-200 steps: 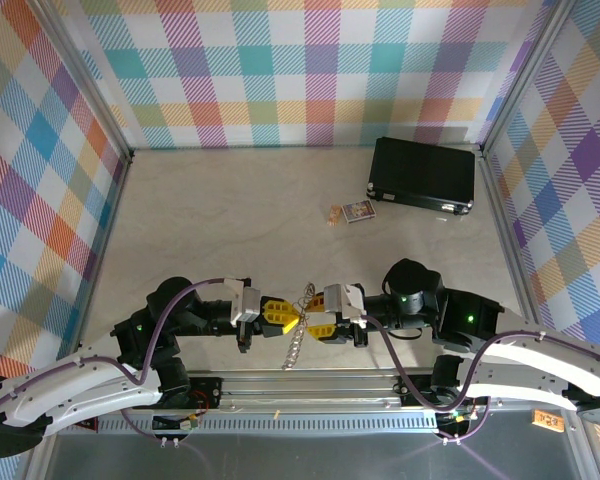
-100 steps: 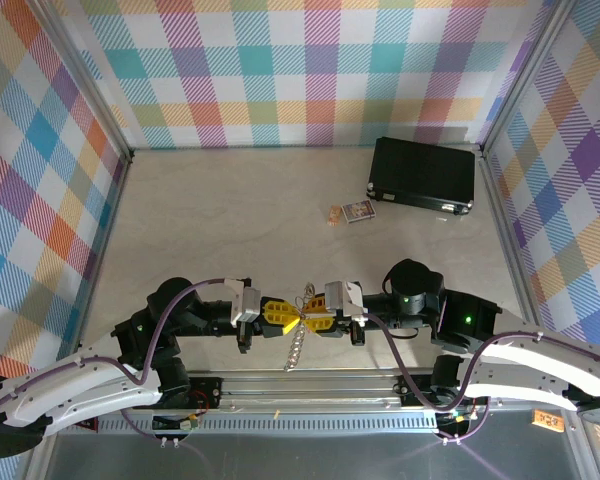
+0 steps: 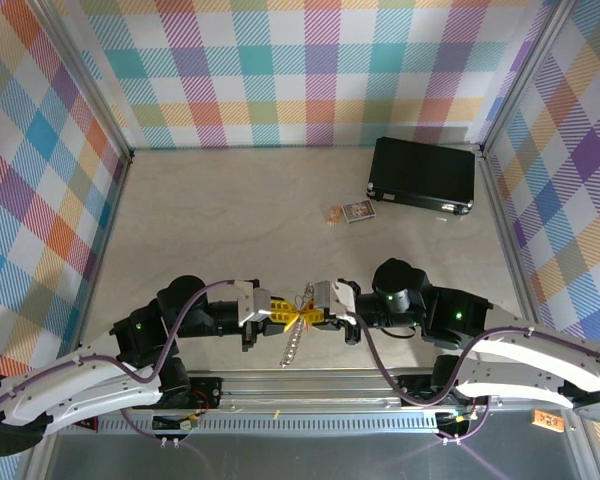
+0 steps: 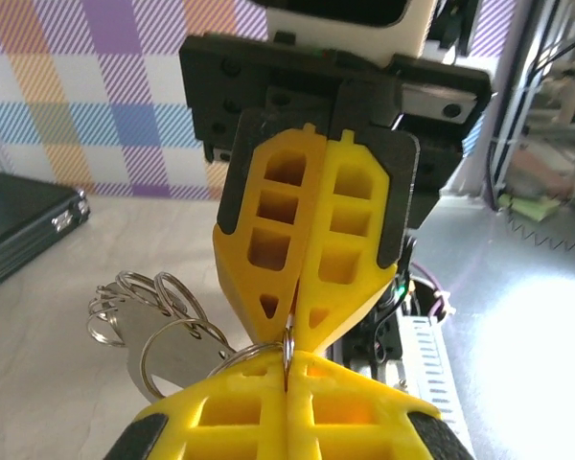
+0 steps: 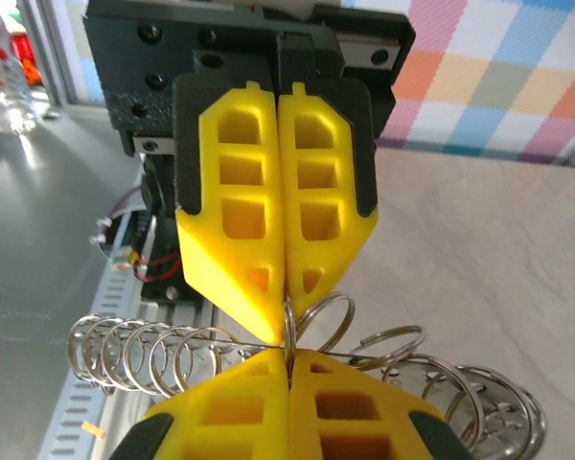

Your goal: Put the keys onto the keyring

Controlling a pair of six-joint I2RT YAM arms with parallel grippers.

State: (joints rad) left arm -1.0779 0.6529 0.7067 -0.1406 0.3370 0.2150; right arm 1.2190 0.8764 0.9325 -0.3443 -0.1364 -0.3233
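Keyring point(image 3: 293, 343): held up off the tabletop point(image 3: 210, 220) between the two arms, near the front edge, one end of its chain of rings dangling below the pinch
Left gripper point(image 3: 292, 319): jaws pressed together on a thin wire loop of the keyring, same grip as a second before
Right gripper point(image 3: 312, 319): jaws pressed together too, nipping the ring wire just beside the left tips
Change: a second earlier the right jaws stood partly spread and a little back from the ring; they slid in toward the left gripper and closed, so the yellow tips ended up nose to nose
Wrist views: each showed the other gripper's closed fingers meeting its own, the wire caught at the seam, spare loops fanned out to the sides
Meaning for task: ring was now gripped from both sides, likely a setup to steady it or pry a coil apart; judged early, threading of a key not yet begun
Elsewhere: black case point(image 3: 423, 173) and small card point(image 3: 358, 211) lay close together toward the back right, unmoved
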